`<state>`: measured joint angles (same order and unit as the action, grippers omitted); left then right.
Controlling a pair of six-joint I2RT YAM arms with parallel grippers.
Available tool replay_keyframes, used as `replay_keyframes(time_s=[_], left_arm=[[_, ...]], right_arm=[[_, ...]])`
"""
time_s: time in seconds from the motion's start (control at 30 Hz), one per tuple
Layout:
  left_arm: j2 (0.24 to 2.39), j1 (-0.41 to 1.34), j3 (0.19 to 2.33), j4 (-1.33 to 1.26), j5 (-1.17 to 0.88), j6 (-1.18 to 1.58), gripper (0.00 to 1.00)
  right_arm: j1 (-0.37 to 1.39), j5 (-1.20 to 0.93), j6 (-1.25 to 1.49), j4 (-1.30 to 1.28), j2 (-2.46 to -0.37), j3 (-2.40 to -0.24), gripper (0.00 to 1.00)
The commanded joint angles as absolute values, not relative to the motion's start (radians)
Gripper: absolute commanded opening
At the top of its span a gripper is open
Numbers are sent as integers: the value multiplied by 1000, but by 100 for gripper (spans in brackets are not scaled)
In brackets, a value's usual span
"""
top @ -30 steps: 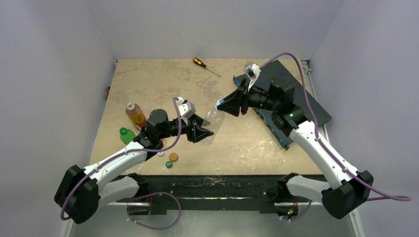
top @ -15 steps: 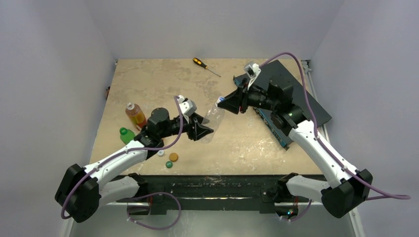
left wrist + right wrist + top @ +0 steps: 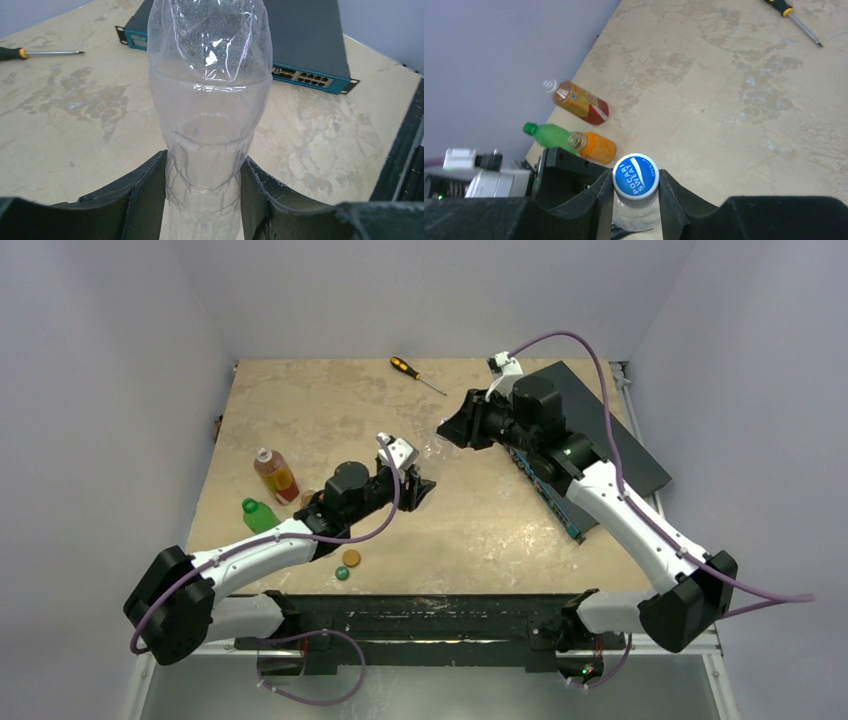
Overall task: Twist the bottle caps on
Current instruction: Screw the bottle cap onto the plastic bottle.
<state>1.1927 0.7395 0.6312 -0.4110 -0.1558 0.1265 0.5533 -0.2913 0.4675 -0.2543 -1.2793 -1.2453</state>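
The left gripper [image 3: 420, 486] is clamped on the lower body of the clear bottle [image 3: 207, 100], one black finger [image 3: 145, 195] pressed to each side, and the thin plastic is creased where it is squeezed. The bottle is held up off the table [image 3: 330, 410], tilted, with its neck pointing away from the left arm and towards the right one.

The right gripper [image 3: 446, 433] meets it at the far end. In its wrist view the blue cap [image 3: 635, 176], printed with white lettering, sits on the bottle's neck right between the two fingers [image 3: 671, 200], and both fingers touch its rim, so the jaws are closed on the cap. The bottle runs straight between the two grippers, bottom in the left, capped top in the right.

Over by the left edge of the table three other bottles lie close together: an amber bottle [image 3: 579, 102], a green bottle [image 3: 549, 135] and a small orange bottle [image 3: 596, 146] just beside the green one. Near the front edge, beside the left arm, lie a loose orange cap [image 3: 351, 558] and a dark green cap [image 3: 342, 573], touching neither gripper. A screwdriver [image 3: 415, 372] lies at the far side of the table, and a flat dark network switch [image 3: 305, 45] with a teal front lies on the right
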Motion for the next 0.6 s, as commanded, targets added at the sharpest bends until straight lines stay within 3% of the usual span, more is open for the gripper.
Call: replay_keyframes(time_s=[0.0, 0.17, 0.3, 0.37, 0.5, 0.57], left_arm=[[1224, 820, 710, -608, 91, 28, 0], [1266, 848, 706, -659, 193, 20, 0], [1285, 853, 699, -676, 218, 19, 0], [1288, 853, 691, -683, 221, 25, 0], [1284, 852, 666, -683, 214, 44, 0], [1273, 852, 645, -683, 208, 55, 0]], right_arm=[[631, -65, 549, -420, -1347, -1347, 23], [675, 63, 591, -493, -1403, -1425, 24], [680, 113, 607, -509, -1411, -1447, 36], [680, 115, 609, -507, -1405, -1450, 45], [681, 121, 608, -504, -1382, -1453, 76], [680, 124, 609, -508, -1364, -1452, 87]])
